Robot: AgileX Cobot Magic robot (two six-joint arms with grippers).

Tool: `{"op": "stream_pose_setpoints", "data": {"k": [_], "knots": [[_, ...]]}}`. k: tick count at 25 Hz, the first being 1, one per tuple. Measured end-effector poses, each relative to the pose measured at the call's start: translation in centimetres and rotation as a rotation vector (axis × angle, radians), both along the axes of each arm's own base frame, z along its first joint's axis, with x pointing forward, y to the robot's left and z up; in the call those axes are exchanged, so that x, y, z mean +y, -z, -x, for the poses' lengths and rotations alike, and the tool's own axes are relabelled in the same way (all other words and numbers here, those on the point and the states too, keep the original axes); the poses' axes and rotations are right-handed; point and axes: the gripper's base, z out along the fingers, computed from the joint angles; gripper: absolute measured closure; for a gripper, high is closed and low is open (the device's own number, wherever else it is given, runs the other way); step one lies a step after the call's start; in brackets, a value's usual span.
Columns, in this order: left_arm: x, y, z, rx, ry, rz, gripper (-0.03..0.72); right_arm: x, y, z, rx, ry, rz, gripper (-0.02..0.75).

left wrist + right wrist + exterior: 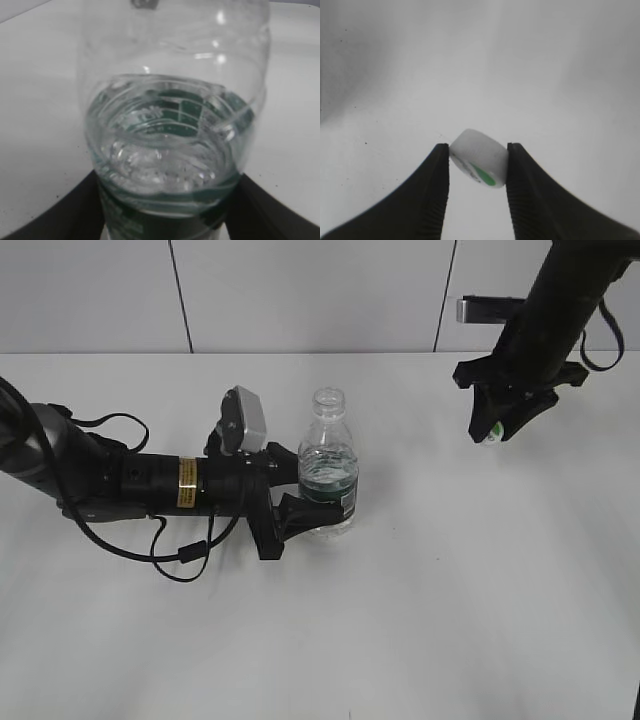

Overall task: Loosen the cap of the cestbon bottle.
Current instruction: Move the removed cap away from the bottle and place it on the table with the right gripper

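The clear cestbon bottle (328,462) with its dark green label stands upright mid-table, its neck open and uncapped. My left gripper (300,502) lies low along the table and is shut on the bottle's lower body; the bottle (172,130) fills the left wrist view, with black fingers at both bottom corners. My right gripper (494,430) hangs above the table at the far right, well apart from the bottle, shut on the white cap (479,157). The cap (493,434) is tilted, its green mark showing.
A white table (450,600) with a white tiled wall (300,290) behind it. The left arm's black cables (180,555) loop on the table beside the arm.
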Motion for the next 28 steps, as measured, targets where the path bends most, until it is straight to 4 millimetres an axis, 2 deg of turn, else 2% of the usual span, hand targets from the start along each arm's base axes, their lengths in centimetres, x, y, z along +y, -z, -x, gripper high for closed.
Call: {"op": "stream_pose_setpoints", "data": {"k": [5, 13, 18, 20, 24, 28], "knots": [[0.0, 0.0, 0.0, 0.0, 0.0, 0.001, 0.272, 0.4, 2.9, -0.3, 0.069, 0.019, -0.032, 0.466], [0.0, 0.0, 0.0, 0.0, 0.0, 0.001, 0.272, 0.6, 5.3, -0.3, 0.125, 0.027, -0.036, 0.466], [0.0, 0.0, 0.0, 0.0, -0.003, 0.002, 0.272, 0.6, 5.5, -0.3, 0.126, 0.01, -0.037, 0.46], [0.0, 0.0, -0.1, 0.001, -0.007, 0.004, 0.272, 0.6, 5.5, -0.3, 0.124, 0.0, -0.041, 0.414], [0.0, -0.1, -0.2, 0.003, -0.019, 0.007, 0.272, 0.7, 5.5, -0.3, 0.124, -0.008, -0.043, 0.25], [0.0, -0.1, -0.2, 0.003, -0.022, 0.007, 0.272, 0.7, 5.5, -0.3, 0.123, -0.009, -0.043, 0.181]]}}
